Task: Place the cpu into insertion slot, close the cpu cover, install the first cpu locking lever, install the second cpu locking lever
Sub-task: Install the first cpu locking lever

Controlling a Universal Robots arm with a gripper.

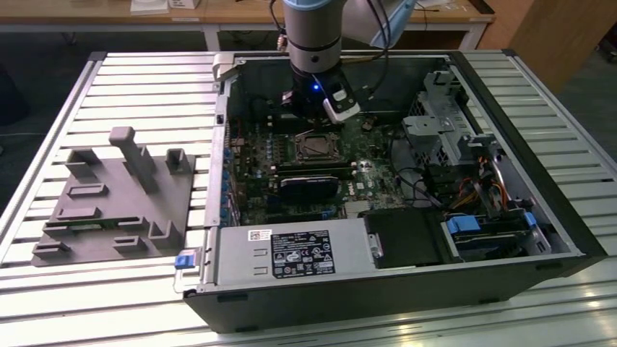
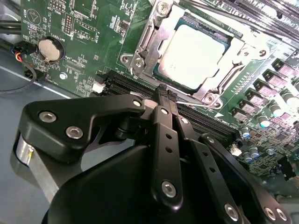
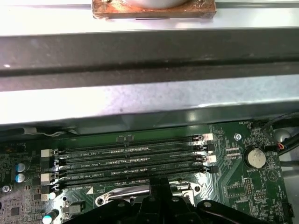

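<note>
An open computer case lies on the table, and my gripper [image 1: 306, 123] reaches down into it just behind the insertion slot [image 1: 316, 147] on the green board. In the second wrist view the cpu [image 2: 196, 53] sits in the slot, its pale metal top showing through the window of the cpu cover [image 2: 148, 43], which lies flat over it. My black fingers are pressed together, so the gripper [image 2: 164, 91] is shut. Its tips are right at a thin silvery locking lever [image 2: 192, 105] running along the socket's near edge. I cannot tell whether the tips touch it. The gripper [image 3: 159, 183] stands beside the memory slots.
Long black memory slots [image 3: 131, 161] run beside the socket, with the case wall [image 3: 140, 51] beyond them. A black card [image 1: 308, 186], the power supply [image 1: 289, 253] and a drive cage [image 1: 443, 123] crowd the case. A grey fixture block [image 1: 111, 202] sits at the exterior view's left.
</note>
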